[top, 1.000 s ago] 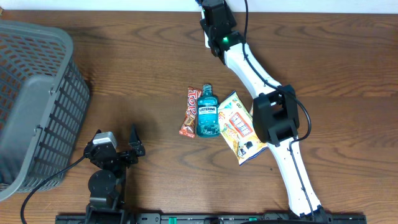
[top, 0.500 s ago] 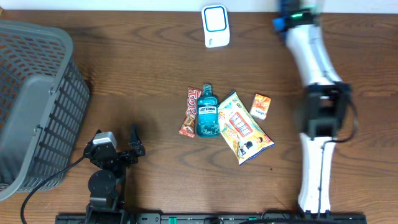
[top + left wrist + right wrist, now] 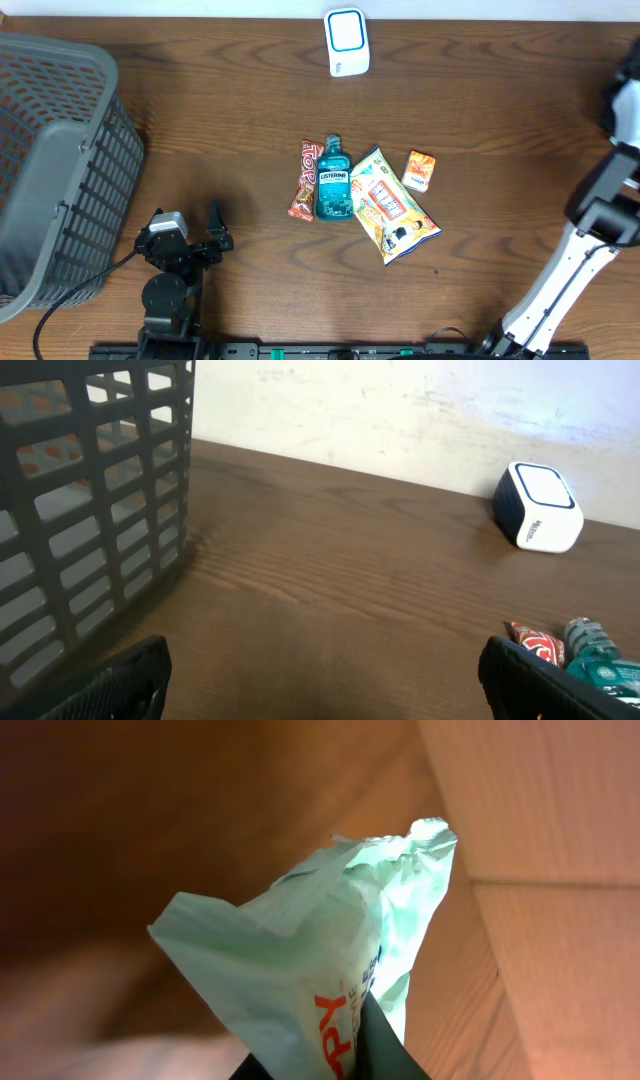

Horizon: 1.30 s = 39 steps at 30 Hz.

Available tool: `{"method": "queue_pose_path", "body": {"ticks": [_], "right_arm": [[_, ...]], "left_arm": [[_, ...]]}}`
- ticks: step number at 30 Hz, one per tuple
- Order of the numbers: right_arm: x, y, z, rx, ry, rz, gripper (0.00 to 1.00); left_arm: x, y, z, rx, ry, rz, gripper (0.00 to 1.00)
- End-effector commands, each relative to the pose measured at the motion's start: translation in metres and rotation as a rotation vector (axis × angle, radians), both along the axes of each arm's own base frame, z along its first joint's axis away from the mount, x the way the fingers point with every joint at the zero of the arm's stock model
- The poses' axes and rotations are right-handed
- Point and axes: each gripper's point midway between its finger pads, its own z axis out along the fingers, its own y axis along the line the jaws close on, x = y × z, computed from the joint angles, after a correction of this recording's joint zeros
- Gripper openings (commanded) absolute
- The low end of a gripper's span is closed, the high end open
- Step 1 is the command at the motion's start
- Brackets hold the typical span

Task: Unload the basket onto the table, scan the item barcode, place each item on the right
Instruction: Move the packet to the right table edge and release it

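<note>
since the right arm [image 3: 600,215] extended past the right edge of the overhead view, the right pincer and its load were cut off there. in the right wrist view, the right pincer [image 3: 325,1065] was pinching a pale green packet [image 3: 320,950]. the packet's lower end was hidden between the fingers, its orange print was only partly legible, and the background was blurred. its long axis led away from the fingers, crimped end toward the upper right. the left pincer [image 3: 217,230] stood spread at the front of the bench [image 3: 200,120], near the basket [image 3: 60,150].
</note>
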Motion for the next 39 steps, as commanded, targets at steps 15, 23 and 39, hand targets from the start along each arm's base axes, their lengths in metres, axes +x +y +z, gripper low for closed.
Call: {"method": "queue_pose_path", "body": {"ticks": [15, 23, 39], "right_arm": [[0.031, 0.052, 0.17, 0.142, -0.55, 0.055, 0.99], [0.036, 0.153, 0.285, 0.192, -0.776, 0.224, 0.99], [-0.029, 0.415, 0.188, 0.895, -0.208, 0.572, 0.88]], "left_arm": [[-0.002, 0.005, -0.018, 0.001, 0.056, 0.025, 0.98], [-0.002, 0.005, -0.018, 0.001, 0.056, 0.026, 0.98], [-0.002, 0.005, -0.018, 0.001, 0.056, 0.025, 0.98]]}}
